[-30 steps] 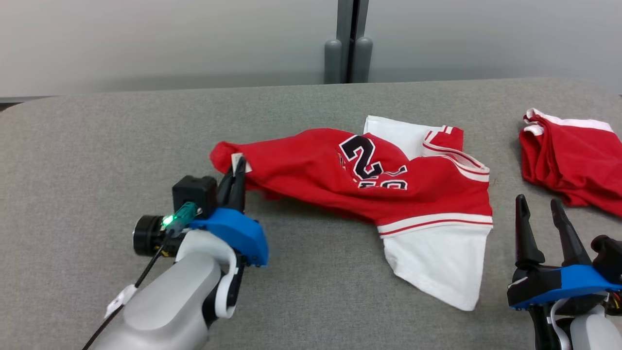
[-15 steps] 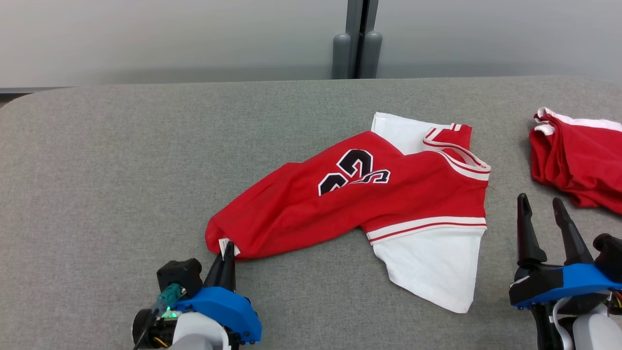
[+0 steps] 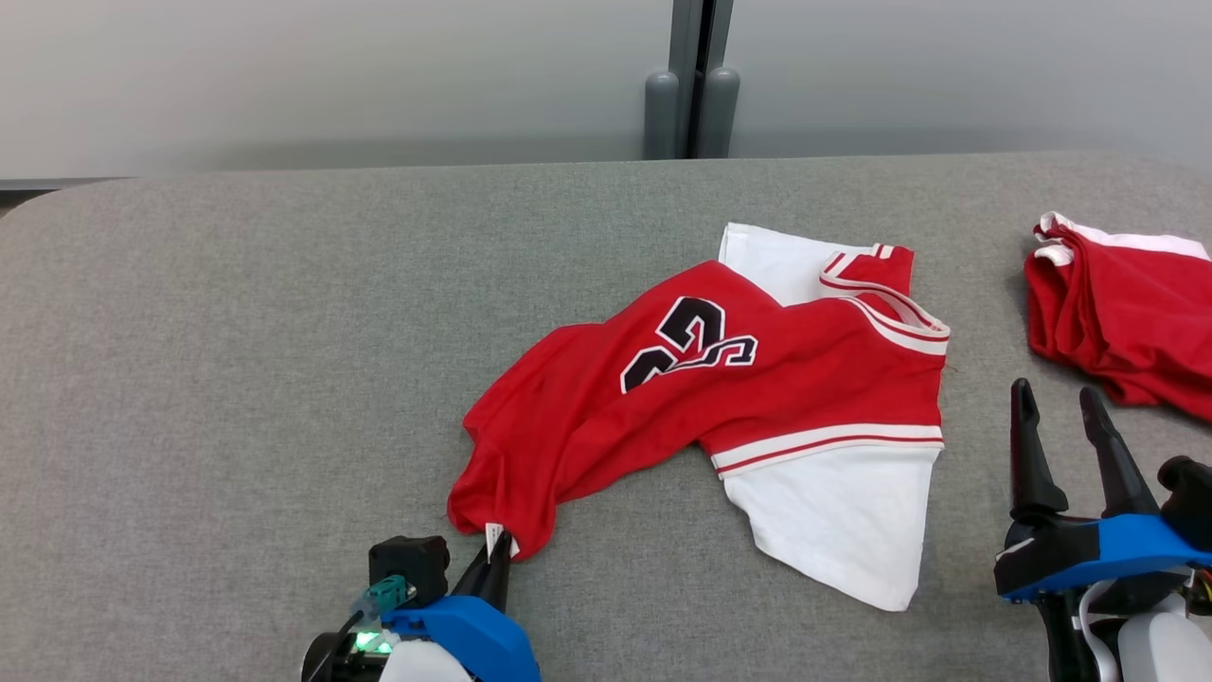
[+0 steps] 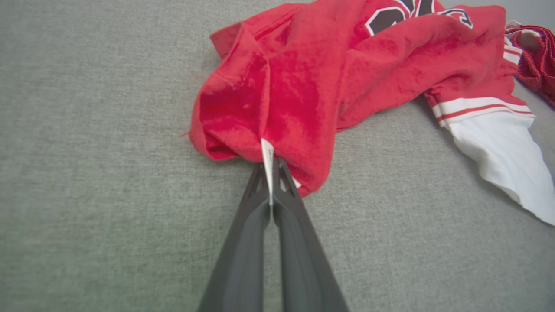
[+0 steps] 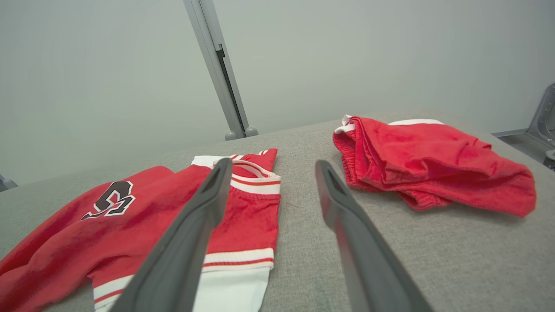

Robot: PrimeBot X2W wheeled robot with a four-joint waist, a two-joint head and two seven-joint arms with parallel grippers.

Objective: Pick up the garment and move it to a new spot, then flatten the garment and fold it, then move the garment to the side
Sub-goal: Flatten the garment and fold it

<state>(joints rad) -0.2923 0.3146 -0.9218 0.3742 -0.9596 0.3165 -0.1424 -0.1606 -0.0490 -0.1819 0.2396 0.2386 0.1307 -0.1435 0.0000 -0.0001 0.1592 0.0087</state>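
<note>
The garment (image 3: 739,379) is a red jersey with white sleeves and a black number, lying rumpled across the middle of the grey table (image 3: 237,332). My left gripper (image 3: 494,559) is shut on the jersey's near-left corner, at a white label; the left wrist view shows the label pinched between the fingers (image 4: 271,173) with red cloth (image 4: 303,86) bunched just beyond. My right gripper (image 3: 1056,403) stands open near the table's front right, apart from the garment's white sleeve. Its two fingers (image 5: 199,216) are spread with nothing between them.
A second red garment (image 3: 1122,308) lies bunched at the table's right edge, also seen in the right wrist view (image 5: 433,160). A grey post (image 3: 686,85) stands against the wall behind the table. Bare grey cloth covers the table's left half.
My left gripper has pulled the jersey's corner toward the front edge and a little right. The red body now stretches diagonally and bunches near the gripper. The right gripper has stayed put.
</note>
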